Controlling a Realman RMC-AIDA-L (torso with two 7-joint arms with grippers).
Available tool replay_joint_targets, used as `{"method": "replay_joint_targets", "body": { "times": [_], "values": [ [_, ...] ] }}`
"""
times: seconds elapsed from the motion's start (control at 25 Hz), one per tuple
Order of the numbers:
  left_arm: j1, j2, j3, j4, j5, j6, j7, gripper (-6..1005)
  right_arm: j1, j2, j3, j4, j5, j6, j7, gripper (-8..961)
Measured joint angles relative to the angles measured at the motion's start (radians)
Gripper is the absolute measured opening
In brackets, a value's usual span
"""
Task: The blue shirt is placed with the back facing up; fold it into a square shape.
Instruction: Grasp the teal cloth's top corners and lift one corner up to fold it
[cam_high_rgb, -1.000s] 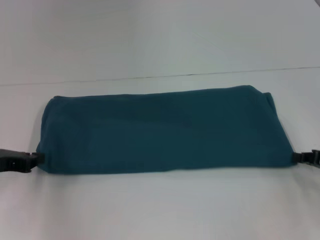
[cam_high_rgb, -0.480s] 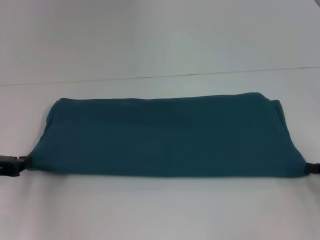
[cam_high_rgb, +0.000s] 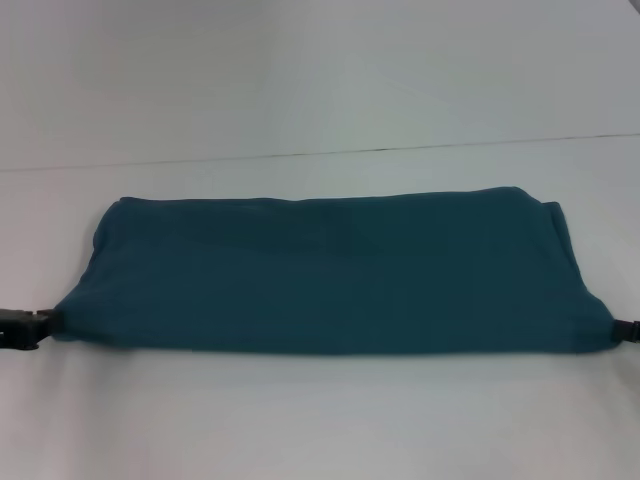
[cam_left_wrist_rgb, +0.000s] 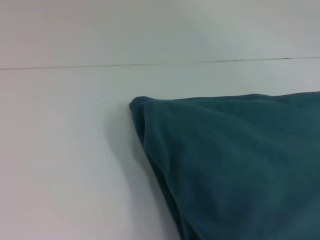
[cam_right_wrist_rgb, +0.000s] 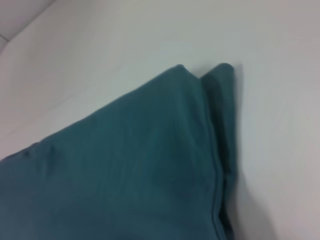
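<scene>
The blue shirt (cam_high_rgb: 330, 270) lies on the white table as a long, plain teal band folded across my front. Its two near corners are drawn out to points. My left gripper (cam_high_rgb: 44, 322) sits at the near left corner, shut on the fabric there. At the near right corner, by the picture's edge, my right gripper (cam_high_rgb: 618, 328) pinches the cloth. The left wrist view shows the shirt (cam_left_wrist_rgb: 240, 170) with its far left corner on the table. In the right wrist view the shirt (cam_right_wrist_rgb: 130, 165) shows layered folded edges at its far right corner.
The white table (cam_high_rgb: 320, 430) runs all around the shirt. A thin dark seam (cam_high_rgb: 320, 153) crosses the tabletop behind the shirt. Nothing else stands on the surface.
Since one second ago both grippers have moved outward and toward me, pulling the shirt's near corners wider and its near edge closer. Over the last half second almost nothing has moved.
</scene>
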Motion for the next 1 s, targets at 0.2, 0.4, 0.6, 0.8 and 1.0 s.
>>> {"method": "replay_joint_targets", "body": {
  "times": [0.2,0.4,0.6,0.8,1.0],
  "values": [
    [-0.006,0.001,0.002,0.016,-0.001,0.049,-0.024,5,0.018,-0.003,0.028,-0.003,0.001,-0.063,-0.024,42],
    [0.002,0.000,-0.001,0.084,0.002,0.106,-0.059,8,0.034,-0.008,0.078,-0.059,0.001,-0.171,-0.043,91],
    [0.010,0.000,-0.041,0.122,0.002,0.103,-0.100,180,0.044,-0.004,0.132,-0.105,0.023,-0.190,-0.044,284],
    [0.022,0.001,-0.064,0.145,0.003,0.126,-0.172,367,0.071,-0.008,0.128,-0.099,0.071,-0.178,-0.051,490],
    [0.033,0.000,-0.064,0.142,0.008,0.197,-0.261,595,0.135,-0.006,0.076,-0.095,0.058,-0.115,-0.046,735]
  ]
}}
